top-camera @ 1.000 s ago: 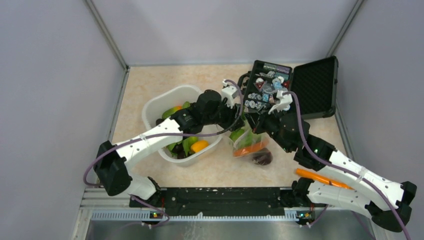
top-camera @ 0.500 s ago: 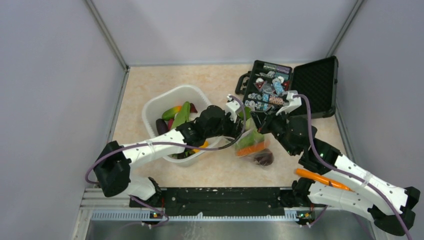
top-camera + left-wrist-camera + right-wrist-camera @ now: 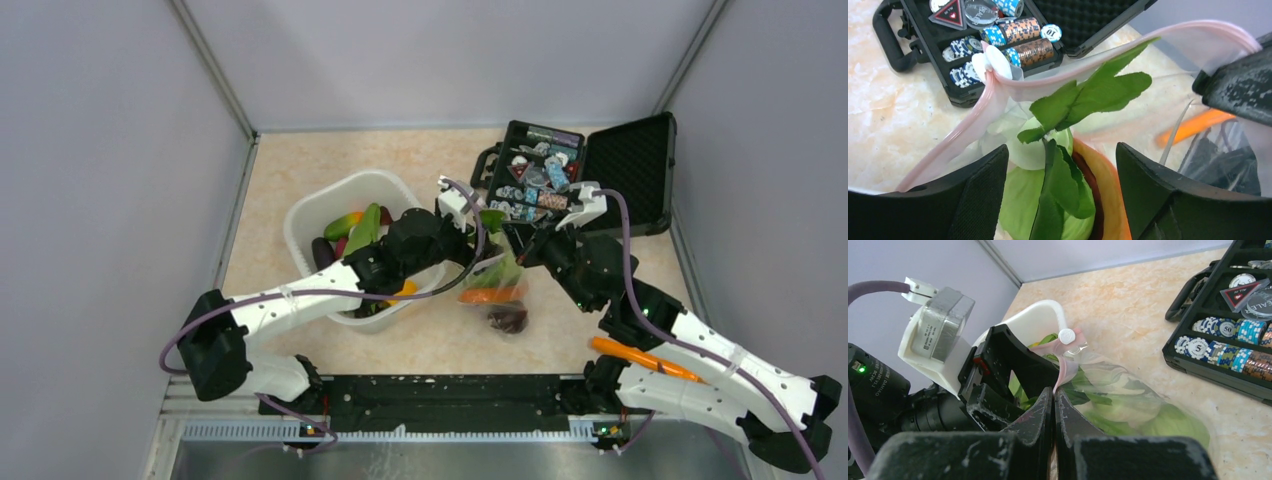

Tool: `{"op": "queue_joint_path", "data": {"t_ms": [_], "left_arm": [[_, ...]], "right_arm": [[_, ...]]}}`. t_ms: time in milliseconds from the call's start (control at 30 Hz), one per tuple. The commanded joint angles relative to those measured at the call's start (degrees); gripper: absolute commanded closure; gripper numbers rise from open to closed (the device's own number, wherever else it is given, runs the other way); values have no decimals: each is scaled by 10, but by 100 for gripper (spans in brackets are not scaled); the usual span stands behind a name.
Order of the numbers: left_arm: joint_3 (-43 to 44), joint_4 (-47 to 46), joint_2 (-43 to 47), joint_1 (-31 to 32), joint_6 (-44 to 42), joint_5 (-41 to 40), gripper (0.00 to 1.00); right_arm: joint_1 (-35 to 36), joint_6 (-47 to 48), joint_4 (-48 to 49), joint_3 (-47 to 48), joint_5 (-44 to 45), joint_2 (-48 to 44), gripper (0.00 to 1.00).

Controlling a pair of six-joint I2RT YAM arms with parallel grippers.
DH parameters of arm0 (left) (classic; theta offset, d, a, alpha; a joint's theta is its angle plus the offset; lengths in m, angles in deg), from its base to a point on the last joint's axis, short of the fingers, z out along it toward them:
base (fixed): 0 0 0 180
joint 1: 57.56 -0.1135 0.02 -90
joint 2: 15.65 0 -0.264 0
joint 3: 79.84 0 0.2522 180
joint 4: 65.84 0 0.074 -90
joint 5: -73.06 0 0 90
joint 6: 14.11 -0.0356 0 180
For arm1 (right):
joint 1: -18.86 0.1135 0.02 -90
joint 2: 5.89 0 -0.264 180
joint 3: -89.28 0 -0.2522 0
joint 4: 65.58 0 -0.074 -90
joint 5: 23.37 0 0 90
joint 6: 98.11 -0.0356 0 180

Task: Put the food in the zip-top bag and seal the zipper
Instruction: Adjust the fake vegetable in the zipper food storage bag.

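Top view: zip-top bag [image 3: 497, 290] at centre, carrot [image 3: 490, 296] inside; white tub [image 3: 300, 218] at its nine o'clock holds more food [image 3: 362, 230]. Left wrist: left gripper [image 3: 1060, 160] spread apart, leafy piece [image 3: 1088, 97] pokes past the zipper [image 3: 970, 125]. I'd tuck it fully under. Right wrist: right gripper [image 3: 1054, 402] clamped on the bag's rim.
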Motion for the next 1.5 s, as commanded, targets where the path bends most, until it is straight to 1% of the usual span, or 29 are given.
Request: {"op": "queue_joint_path", "data": {"t_ms": [0, 67, 133, 233, 333, 400, 433, 467, 633, 767, 867, 967, 1100, 1200, 1300, 1367, 1467], "left_arm": [[-9, -76, 7, -2, -8, -24, 25], [-18, -106, 0, -1, -7, -37, 28], [-24, -128, -9, -1, -5, -47, 33], [-28, -146, -19, -1, -7, -62, 36], [-41, -190, -28, -1, -19, -61, 39], [-45, -215, -35, -1, -21, -47, 53], [-44, -223, -37, -2, -18, -39, 57], [-44, -229, -41, -1, -16, -31, 58], [-61, -259, -55, -1, -11, 2, 76], [-69, -248, -60, -1, -27, 30, 85], [-69, -201, -55, 1, -57, 37, 86], [-49, -116, -63, 1, -90, 54, 89], [-31, -44, -79, 6, -125, 68, 90], [-37, -21, -80, 16, -148, 64, 90], [-34, -2, -87, 17, -160, 94, 88], [-22, 28, -99, 21, -160, 98, 88], [-23, 36, -104, 28, -176, 110, 86]], "right_arm": [[-2, -5, 50, 16, 0, -15, 100], [-2, -8, 56, 13, -2, -16, 100], [-2, -12, 64, 7, -8, -14, 100], [-2, -17, 58, 9, -18, -8, 100], [-2, -22, 63, 4, -16, -11, 100], [-2, -22, 68, 1, -12, -14, 100], [-2, -22, 68, 2, -9, -14, 100], [-2, -21, 67, 4, -8, -14, 100], [-2, -23, 57, 6, -6, -17, 100], [-2, -24, 59, 1, -2, -25, 100], [-2, -20, 56, 3, 3, -28, 100], [-2, -20, 53, 4, 6, -32, 100], [-2, -19, 52, 4, 9, -34, 100], [-2, -19, 50, 5, 16, -34, 100], [-2, -23, 44, 5, 30, -34, 100], [-2, -26, 43, 4, 40, -36, 100], [-2, -28, 41, 4, 54, -39, 100]]}}
